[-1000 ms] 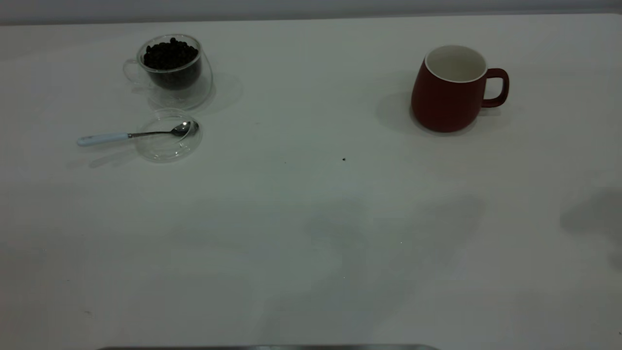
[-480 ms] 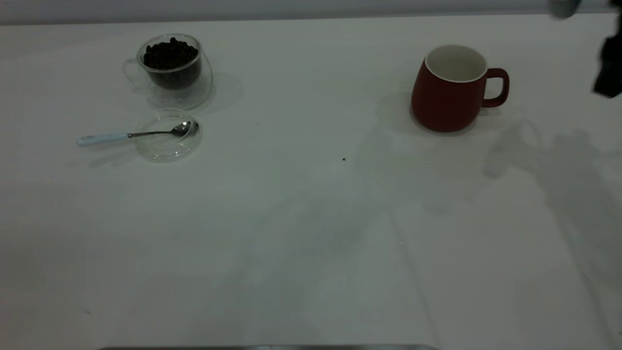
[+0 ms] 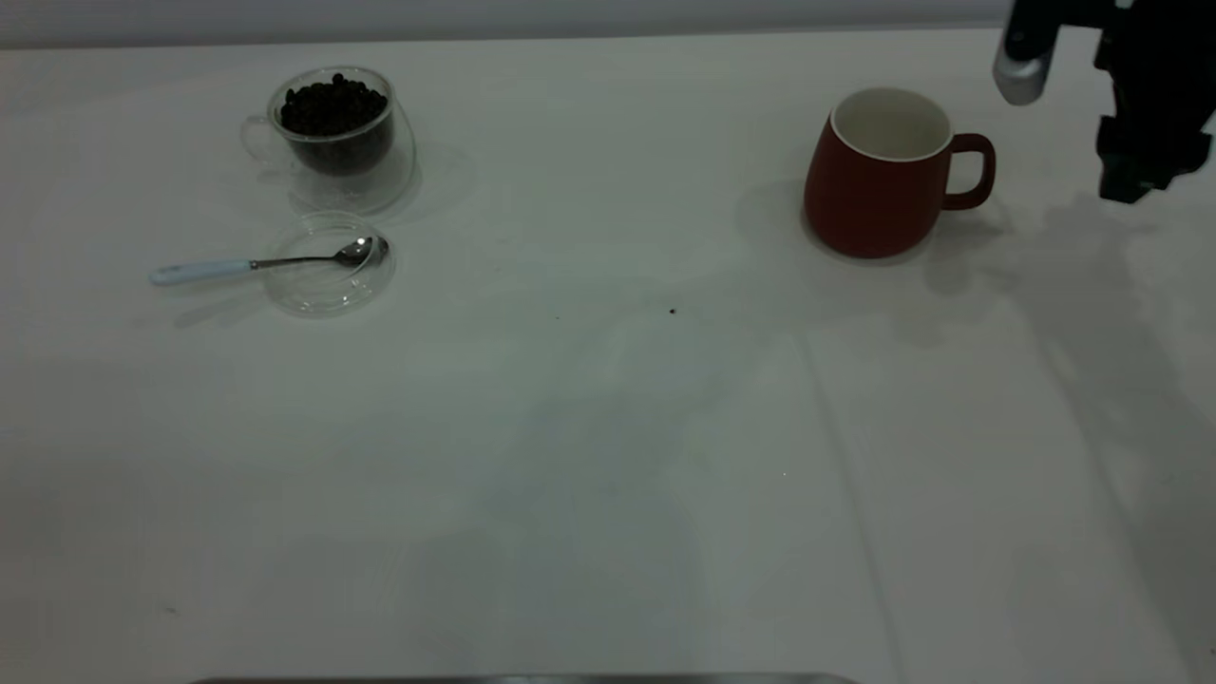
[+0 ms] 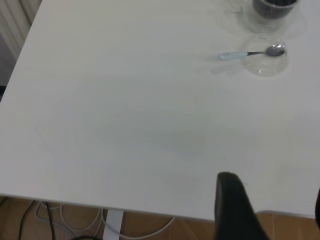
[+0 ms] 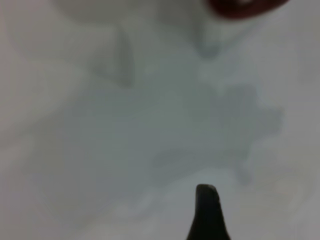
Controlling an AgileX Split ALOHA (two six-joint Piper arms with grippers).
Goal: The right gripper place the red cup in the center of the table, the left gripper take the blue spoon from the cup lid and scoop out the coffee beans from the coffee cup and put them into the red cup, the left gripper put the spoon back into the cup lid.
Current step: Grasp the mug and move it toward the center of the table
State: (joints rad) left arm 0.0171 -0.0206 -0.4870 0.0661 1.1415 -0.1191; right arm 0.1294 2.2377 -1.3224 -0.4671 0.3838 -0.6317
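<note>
One black right gripper (image 3: pixel 1135 161), cut off at the frame's upper right beside the rounded dark-red mug (image 3: pixel 879 176); its fingers are open and hold nothing.

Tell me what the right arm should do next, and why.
Probably bring the right gripper down and left toward the red cup, lining up on its handle. The cup stands untouched at the table's right rear, not the center, and the gripper hangs apart from it, beyond the handle.
</note>
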